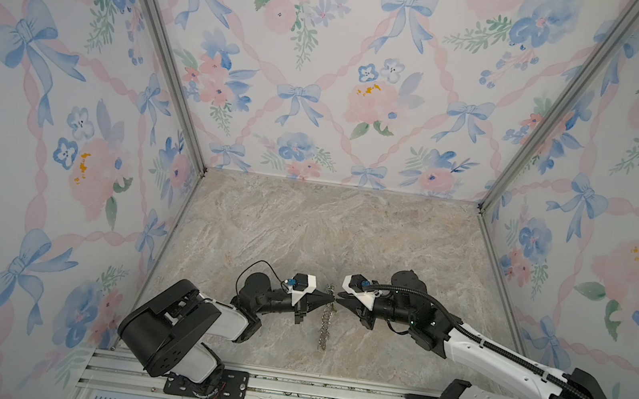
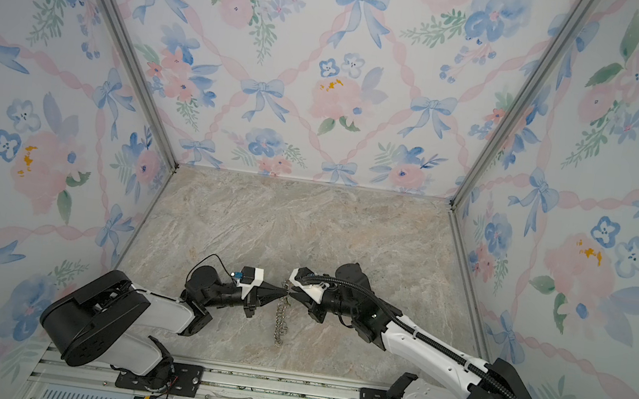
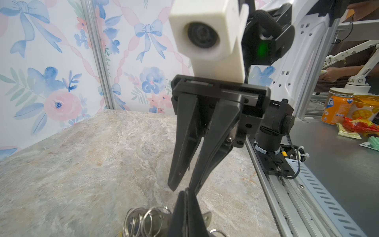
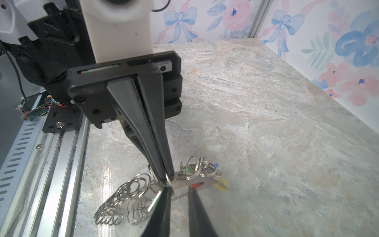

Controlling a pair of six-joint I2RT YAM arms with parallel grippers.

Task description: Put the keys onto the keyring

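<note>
Keyring [image 1: 325, 323] runs edge-on near to far over the bench [image 1: 304, 240]; its far end sits pinched in the closed left tool [image 1: 330, 298], the right tool [image 1: 339, 299] facing it tip to tip, slightly parted, keys [image 4: 195, 185] just beside

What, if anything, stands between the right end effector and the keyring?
Nothing visible does: the open right end effector sits right at the keyring, which the shut left end effector grips.
</note>
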